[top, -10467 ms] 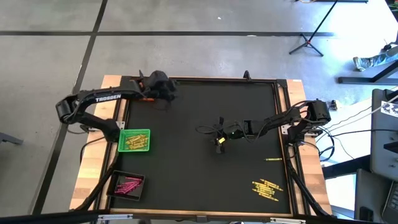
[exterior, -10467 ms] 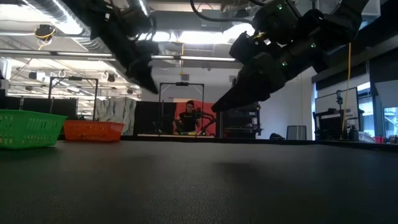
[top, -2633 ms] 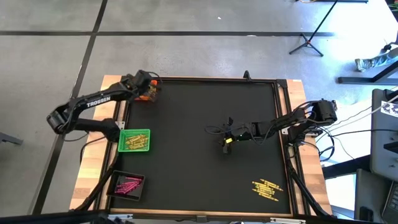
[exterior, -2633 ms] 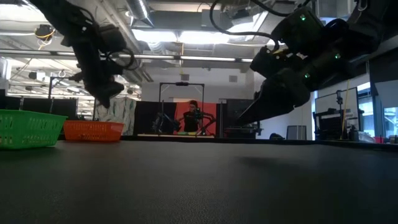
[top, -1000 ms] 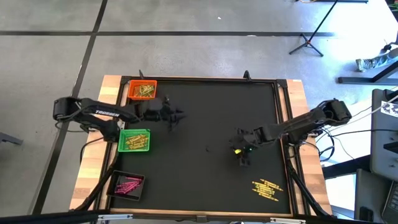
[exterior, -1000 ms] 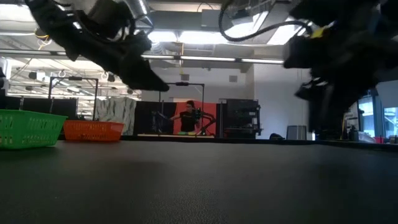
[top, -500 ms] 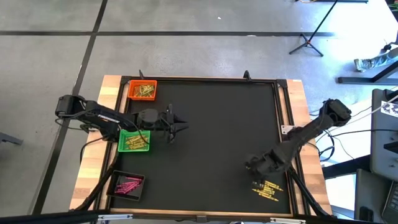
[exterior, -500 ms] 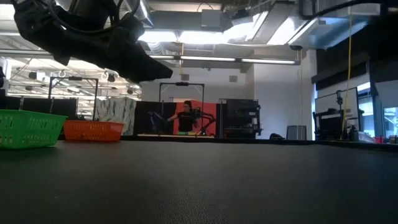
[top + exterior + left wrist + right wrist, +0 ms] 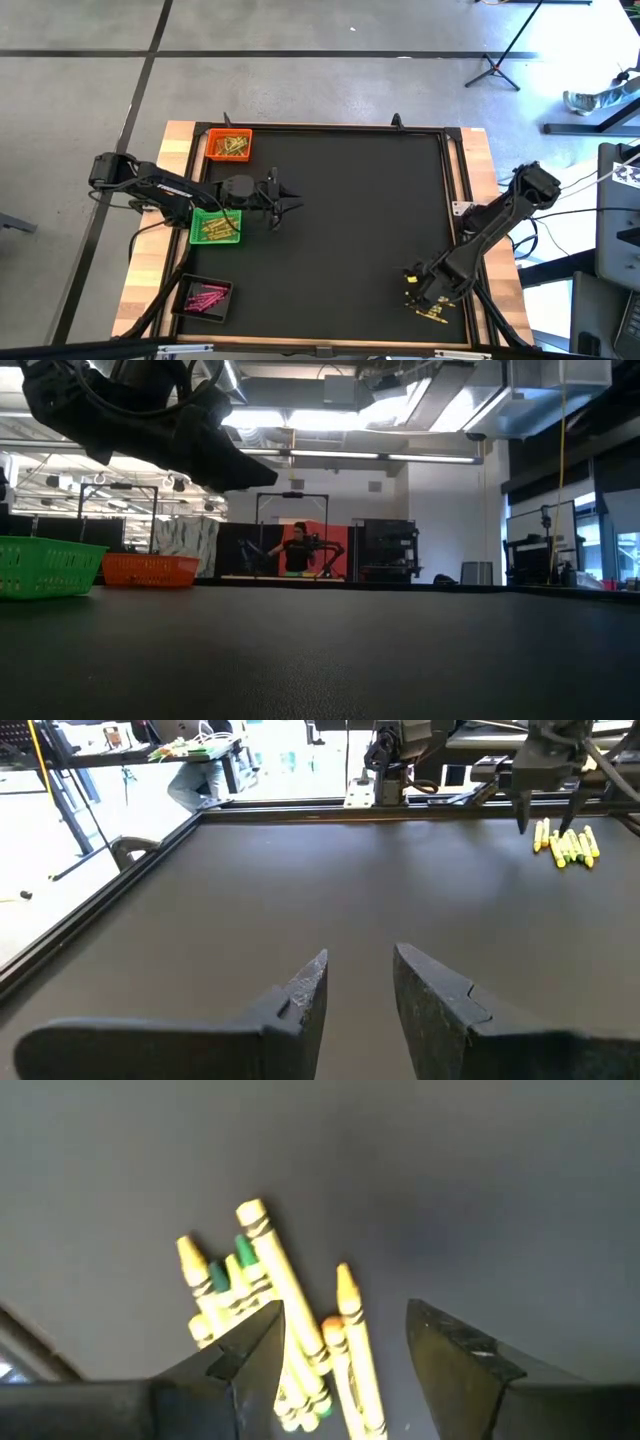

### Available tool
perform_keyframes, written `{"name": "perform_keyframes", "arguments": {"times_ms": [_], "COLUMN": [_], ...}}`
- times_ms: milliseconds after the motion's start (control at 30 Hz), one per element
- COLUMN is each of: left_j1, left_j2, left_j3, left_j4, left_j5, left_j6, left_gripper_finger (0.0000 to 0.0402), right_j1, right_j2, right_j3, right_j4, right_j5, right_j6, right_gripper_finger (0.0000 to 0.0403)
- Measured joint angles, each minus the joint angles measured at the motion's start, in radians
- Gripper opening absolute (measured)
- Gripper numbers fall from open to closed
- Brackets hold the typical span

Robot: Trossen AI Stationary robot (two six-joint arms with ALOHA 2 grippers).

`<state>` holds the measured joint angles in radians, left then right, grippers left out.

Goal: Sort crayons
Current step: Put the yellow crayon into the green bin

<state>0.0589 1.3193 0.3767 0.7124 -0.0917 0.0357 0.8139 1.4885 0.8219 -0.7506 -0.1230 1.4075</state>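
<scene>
Since half a second back, I'm seeing the right arm swing further toward the near right corner, now over the loose pile; left arm isn't changing.

Left to right:

- Orange tray (image 9: 229, 145) at the far left corner is holding orange-gold sticks, green tray (image 9: 216, 226) on the left edge is holding yellow ones, black tray (image 9: 205, 297) at the near left corner is holding the pink ones. One colour per tray, lined down the left side so the left arm is doing the drops without reaching across.
- Left hand (image 9: 283, 203) is hanging just right of the green tray, above bare worktop (image 9: 340, 220). In its wrist view the fingers (image 9: 305, 988) are standing partly apart with nothing between them. I'm reading it as parked clear of the trays, waiting for the next stick.
- Right hand (image 9: 425, 287) is hovering over the remaining crayons (image 9: 432, 305), which are lying in a loose bundle on the worktop near the near right corner, well apart from all three trays. Its wrist view is looking straight down on them (image 9: 290, 1330): mostly yellow sticks, some with green tips, one or two orange-tipped, overlapping each other. Fingers (image 9: 455, 1345) are standing wide and empty, straddling the bundle, not touching yet as far as I can tell.

My read: I'm lining up a pick of one stick from the pile. Overlap is the risk; closing here could be catching two at once or scattering neighbours.
</scene>
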Motion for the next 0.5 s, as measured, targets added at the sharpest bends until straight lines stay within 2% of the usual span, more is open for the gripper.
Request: {"name": "perform_keyframes", "arguments": {"times_ms": [167, 500], "left_j1": [0.000, 0.000], "left_j2": [0.000, 0.000], "left_j3": [0.000, 0.000], "left_j4": [-0.001, -0.001], "left_j5": [0.000, 0.000], "left_j6": [0.001, 0.002], "left_gripper_finger": [0.0101, 0.0101], "right_j1": [-0.001, -0.002], "right_j2": [0.050, 0.088], "right_j3": [0.000, 0.000], "right_j4": [-0.004, -0.043], "right_j5": [0.035, -0.004], "right_j6": [-0.009, -0.026], "right_gripper_finger": [0.0207, 0.0201]}}
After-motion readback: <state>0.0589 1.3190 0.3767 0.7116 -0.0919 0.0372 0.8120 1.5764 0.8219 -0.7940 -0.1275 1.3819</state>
